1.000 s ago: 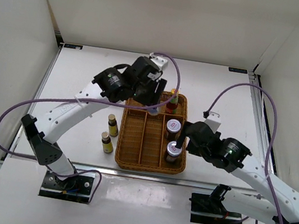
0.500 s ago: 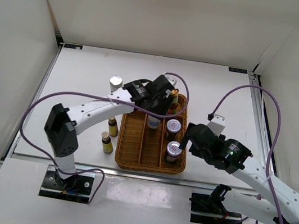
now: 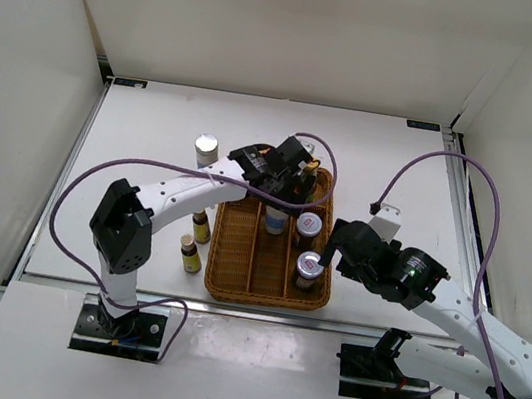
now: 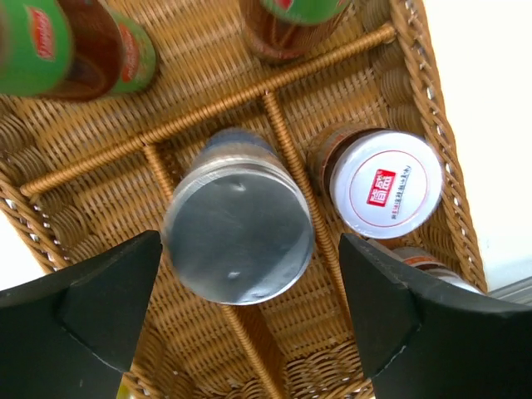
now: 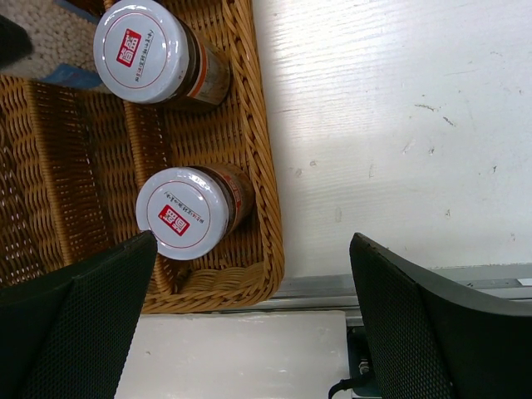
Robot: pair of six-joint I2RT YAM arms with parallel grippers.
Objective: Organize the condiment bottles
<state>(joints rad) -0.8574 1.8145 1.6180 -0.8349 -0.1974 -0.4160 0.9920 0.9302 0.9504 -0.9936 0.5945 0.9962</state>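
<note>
Shaker (image 4: 238,220) with the silver top stands straight up, lid to the camera, mid-frame in the wicker tray's (image 4: 75,199) middle slot. Left gripper (image 4: 249,238) has let go, one finger on each side.

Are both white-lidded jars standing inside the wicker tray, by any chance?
Yes, the near jar and far jar both stand inside the wicker tray.
</note>
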